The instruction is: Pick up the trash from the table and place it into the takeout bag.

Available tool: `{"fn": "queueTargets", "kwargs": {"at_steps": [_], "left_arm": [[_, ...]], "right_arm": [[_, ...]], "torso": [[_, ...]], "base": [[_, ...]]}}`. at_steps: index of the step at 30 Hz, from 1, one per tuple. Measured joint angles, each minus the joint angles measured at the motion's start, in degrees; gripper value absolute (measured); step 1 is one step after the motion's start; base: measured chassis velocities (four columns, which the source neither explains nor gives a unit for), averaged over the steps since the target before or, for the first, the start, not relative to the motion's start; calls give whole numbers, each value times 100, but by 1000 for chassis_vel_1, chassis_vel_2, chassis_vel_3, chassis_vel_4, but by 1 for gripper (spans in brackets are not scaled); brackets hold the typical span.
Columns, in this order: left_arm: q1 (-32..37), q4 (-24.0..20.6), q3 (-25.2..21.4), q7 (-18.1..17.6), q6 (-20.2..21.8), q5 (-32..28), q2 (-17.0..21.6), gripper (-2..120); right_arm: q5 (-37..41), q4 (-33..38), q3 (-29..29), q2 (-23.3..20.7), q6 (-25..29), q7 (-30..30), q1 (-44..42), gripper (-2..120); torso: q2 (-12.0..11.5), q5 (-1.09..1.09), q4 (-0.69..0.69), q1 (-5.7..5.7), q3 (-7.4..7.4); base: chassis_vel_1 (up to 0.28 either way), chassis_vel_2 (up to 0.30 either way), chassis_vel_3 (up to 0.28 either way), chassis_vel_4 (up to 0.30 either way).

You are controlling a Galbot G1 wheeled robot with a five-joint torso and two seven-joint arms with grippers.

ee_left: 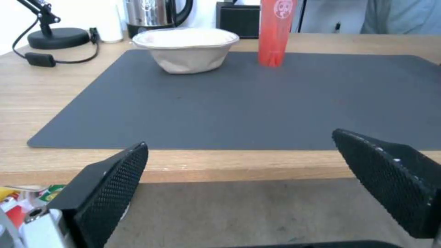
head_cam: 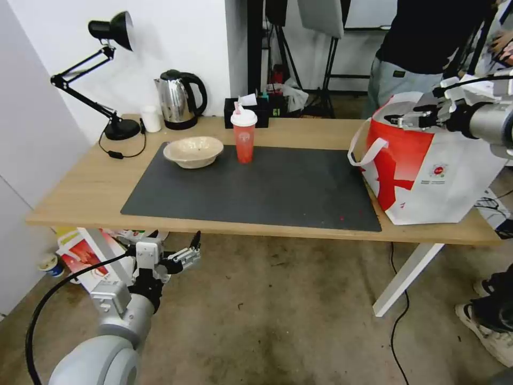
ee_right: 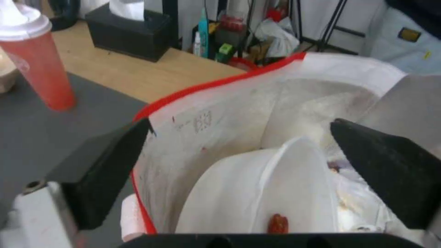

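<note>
The light-wood table (head_cam: 80, 192) carries the boxy, glossy takeout bag (head_cam: 454, 176) at 3 o'clock, the white plastic bowl (ee_right: 257, 193) tilted inside. The beige bowl (head_cam: 193, 151) and red cup (head_cam: 244, 136) stand at 11–12 o'clock. The right gripper (head_cam: 409, 118) hovers over the bag's mouth, jaws apart. The left gripper (head_cam: 176, 247) hangs below the table edge at 7 o'clock, jaws spread.

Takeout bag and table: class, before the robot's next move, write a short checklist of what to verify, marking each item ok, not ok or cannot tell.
1. White plastic bowl inside takeout bag: ok, lying tilted.
2. Right gripper open, holding nothing, above the bag mouth: ok.
3. Left gripper open, below the table edge: ok.
4. Red cup upright on the mat: ok.
5. Beige bowl apart from the cup: ok.
6. Room in the bag for both: cannot tell.
</note>
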Motion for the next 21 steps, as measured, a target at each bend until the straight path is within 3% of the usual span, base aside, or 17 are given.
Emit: {"fn": "queueTargets", "kwargs": {"at_steps": [6,11,15,21], "left_arm": [[18,-23,-28,-1,-2,0,-11,100],[26,-44,-39,-3,-2,0,-39,100],[41,-53,-66,-3,-2,0,-47,100],[41,-76,-91,-11,-2,1,-48,100]], "right_arm": [[37,179,156,18,73,183,2,100],[-6,307,218,-119,504,150,-24,100],[-4,424,347,-169,995,169,-123,100],[71,707,478,-131,2189,595,-256,100]], "torso": [[0,-1,1,0,0],[0,-1,-1,0,0],[0,-1,0,0,0],[0,-1,0,0,0]], "base": [[0,0,0,0],[0,0,0,0],[0,0,0,0],[0,0,0,0]]}}
